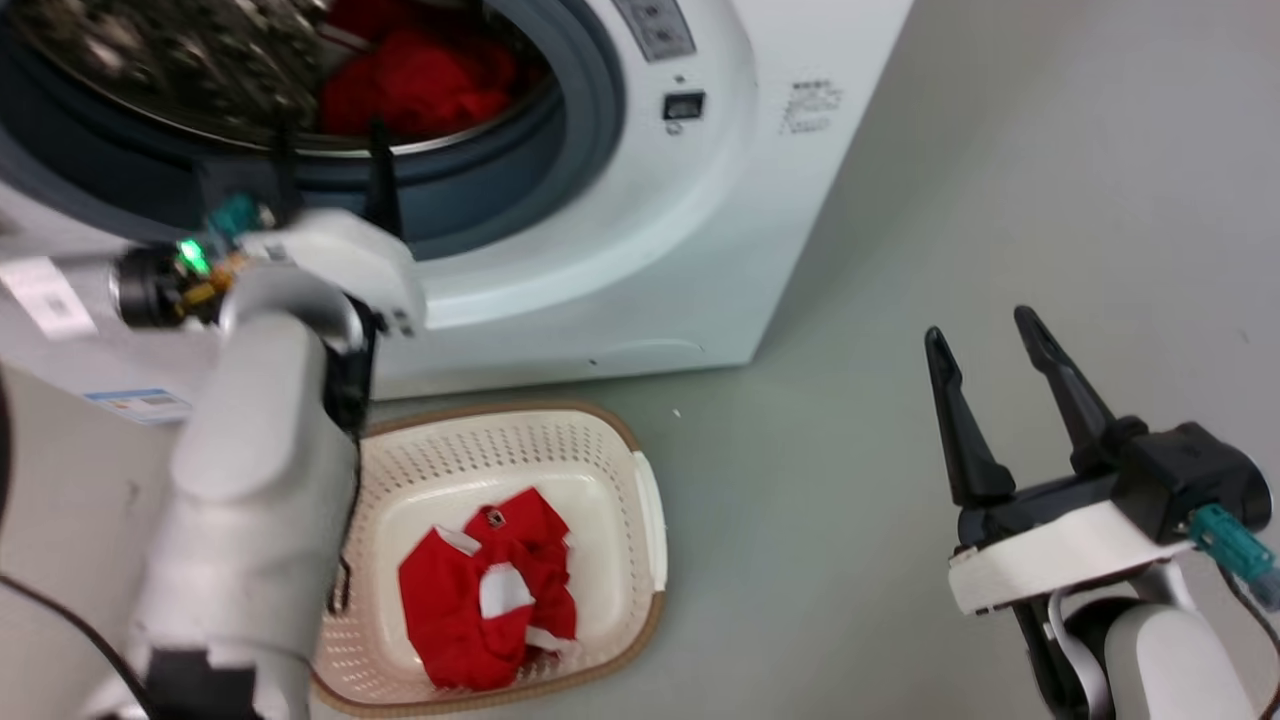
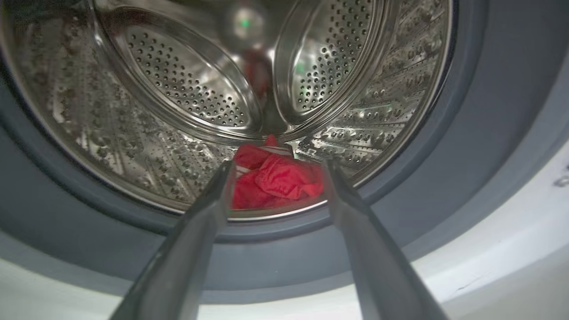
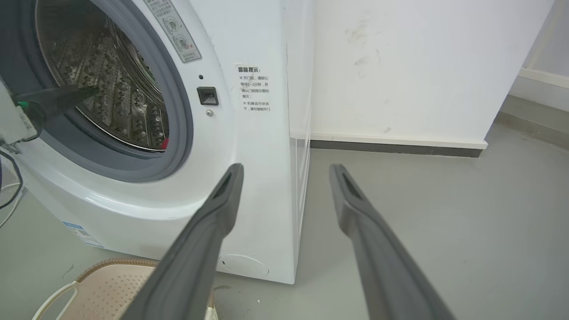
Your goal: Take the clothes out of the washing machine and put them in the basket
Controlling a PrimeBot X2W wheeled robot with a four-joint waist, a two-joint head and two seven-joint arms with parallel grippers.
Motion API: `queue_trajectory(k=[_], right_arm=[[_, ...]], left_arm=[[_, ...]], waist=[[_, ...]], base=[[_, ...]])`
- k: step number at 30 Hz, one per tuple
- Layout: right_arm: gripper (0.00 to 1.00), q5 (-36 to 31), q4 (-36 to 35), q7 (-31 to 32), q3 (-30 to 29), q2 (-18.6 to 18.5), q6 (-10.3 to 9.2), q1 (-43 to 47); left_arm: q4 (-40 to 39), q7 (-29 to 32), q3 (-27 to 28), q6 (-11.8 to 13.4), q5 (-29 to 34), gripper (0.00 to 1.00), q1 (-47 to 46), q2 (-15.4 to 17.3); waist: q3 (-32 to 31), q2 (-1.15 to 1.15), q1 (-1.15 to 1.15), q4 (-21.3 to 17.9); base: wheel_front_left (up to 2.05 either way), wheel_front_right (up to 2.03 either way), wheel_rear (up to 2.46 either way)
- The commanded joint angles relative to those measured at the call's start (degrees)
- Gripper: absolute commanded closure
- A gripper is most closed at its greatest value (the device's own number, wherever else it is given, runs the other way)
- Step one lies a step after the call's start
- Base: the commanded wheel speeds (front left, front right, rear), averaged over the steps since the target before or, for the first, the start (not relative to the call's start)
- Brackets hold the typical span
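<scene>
Lower centre, the basket holds one red garment, set right before the washing machine for a short drop; lower right, the right gripper waits, fingers apart. Upper left, the left gripper, fingers spread, aims at red clothes inside the drum.

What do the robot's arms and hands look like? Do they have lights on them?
The left forearm is a smooth, pale grey tube. The right gripper has two long, dark, pointy fingers on a black block with a white band, and a teal plug sticks out beside it. The left gripper has the same dark fingers, and a little green light glows at its wrist.
</scene>
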Motion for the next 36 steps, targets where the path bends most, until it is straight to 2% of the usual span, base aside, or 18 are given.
queue_trajectory(k=[1,7,14,21,28,32,36], right_arm=[[0.0,0.7,0.35,-0.63,0.09,0.11,-0.04,-1.14],[0.0,1.6,1.1,-2.29,1.4,0.13,-0.04,-3.8],[0.0,3.67,2.86,-4.86,4.52,0.13,-0.04,-7.55],[0.0,5.37,4.77,-6.93,5.83,0.14,-0.04,-9.44],[0.0,6.94,6.67,-8.53,7.49,0.16,-0.04,-10.26],[0.0,7.97,7.47,-9.19,8.69,0.14,-0.04,-10.3],[0.0,8.53,8.14,-9.75,9.93,0.14,-0.04,-10.63]], left_arm=[[1.53,0.71,0.01,-0.33,-0.07,0.0,-2.63,0.88],[8.64,5.68,-0.01,-1.46,0.09,0.0,-12.42,4.78],[14.75,10.81,-0.42,-2.52,1.17,0.0,-22.76,11.03],[18.39,15.84,-0.27,-3.34,0.66,0.0,-30.13,14.97],[19.74,22.18,0.04,-2.63,-0.17,0.0,-37.12,16.84],[19.98,27.31,-1.05,-2.86,0.6,0.0,-40.72,17.89],[20.37,33.1,-1.85,-1.8,1.02,0.0,-43.1,18.83]], waist=[[3.45,0.0,0.0,-2.49],[9.45,0.0,0.0,-5.62],[16.09,0.0,0.0,-10.39],[20.47,0.0,0.0,-13.57],[23.87,0.0,0.0,-16.12],[25.46,0.0,0.0,-17.31],[26.45,0.0,0.0,-18.46]], base=[[0.0,0.0,0.0],[0.0,0.0,0.0],[0.0,0.0,0.0],[0.0,0.0,0.0],[0.0,0.0,0.0],[0.0,0.0,0.0],[0.0,0.0,0.0]])
